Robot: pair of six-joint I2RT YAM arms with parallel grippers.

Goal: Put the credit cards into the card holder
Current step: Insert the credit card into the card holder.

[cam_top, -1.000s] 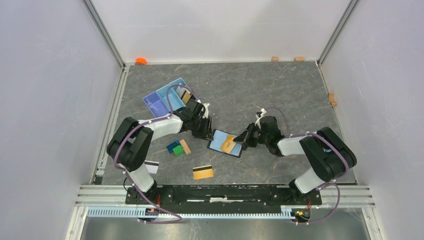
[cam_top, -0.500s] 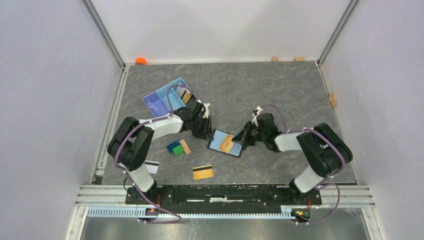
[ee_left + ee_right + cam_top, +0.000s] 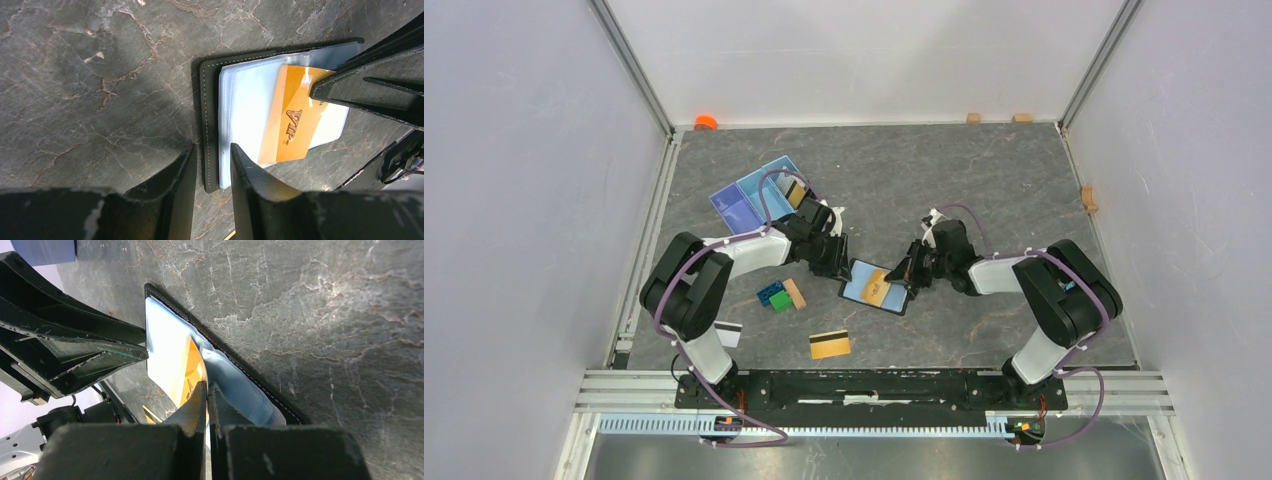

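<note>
Grey stone tabletop (image 3: 984, 180) | left gripper (image 3: 211, 150) part-open astride card holder (image 3: 211, 90) edge | right gripper (image 3: 206, 387) clamped on gold card (image 3: 292, 120)

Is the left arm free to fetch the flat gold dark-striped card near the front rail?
Probably not yet: left gripper straddles the edge of the black folding card holder; path otherwise clear.

Gold card (image 3: 292, 117): far end hidden under my right gripper (image 3: 320, 89). White card (image 3: 728, 333): partly under my left arm (image 3: 696, 300). Print too small to read.
</note>
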